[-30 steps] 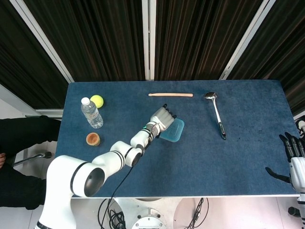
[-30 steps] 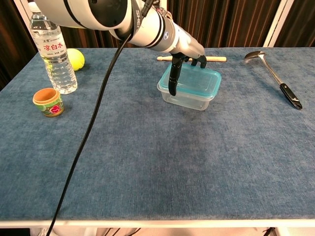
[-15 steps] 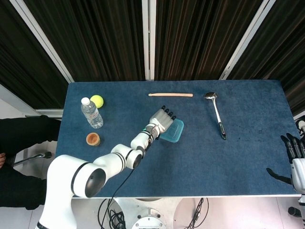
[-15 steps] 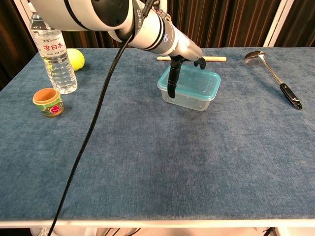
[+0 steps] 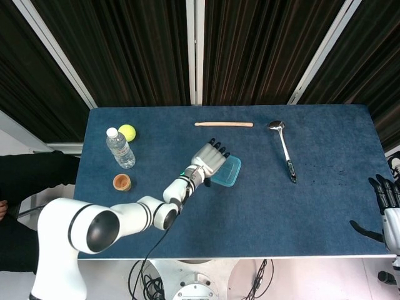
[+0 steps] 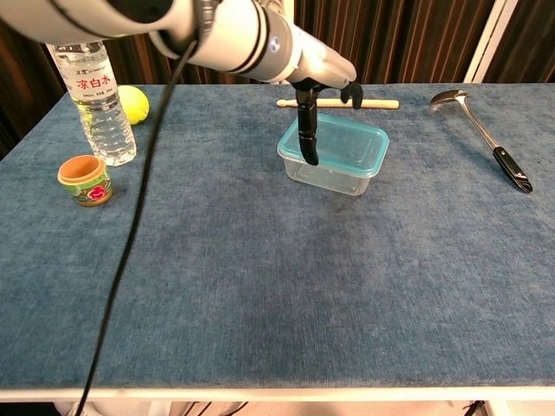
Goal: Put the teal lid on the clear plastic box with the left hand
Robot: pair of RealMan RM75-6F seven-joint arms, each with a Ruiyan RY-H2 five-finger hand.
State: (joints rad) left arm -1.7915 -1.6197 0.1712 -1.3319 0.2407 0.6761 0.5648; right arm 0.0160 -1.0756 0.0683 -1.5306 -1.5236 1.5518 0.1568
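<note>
- The teal lid (image 6: 341,139) is sitting flat on the clear box (image 6: 334,175), near the middle of the table (image 6: 260,286); in the chest view its edges are lining up with the box rim.
- In the head view the lid (image 5: 227,171) is showing as a teal rounded rectangle, its left part covered by the left hand.
- The left hand (image 5: 209,160) is hanging over the lid's left side with fingers spread apart and gripping nothing.
- In the chest view the left hand (image 6: 323,82) is sitting above the box's far-left corner; one dark finger (image 6: 306,130) is pointing down in front of the lid's left end. Whether it is touching the lid cannot be told.
- The right hand (image 5: 387,200) is resting at the far right edge of the head view, off the table, fingers apart and pointing forward, holding nothing.
- A wooden stick (image 5: 224,124) is lying behind the box, along the table's far side.
- A ladle (image 5: 283,147) is lying to the right of the box, well apart, bowl toward the far edge, dark handle toward the near.
- A water bottle (image 6: 91,91) is standing upright at the left, with a yellow ball (image 6: 133,103) just beside it.
- A small orange-rimmed cup (image 6: 85,179) is standing in front of the bottle.
</note>
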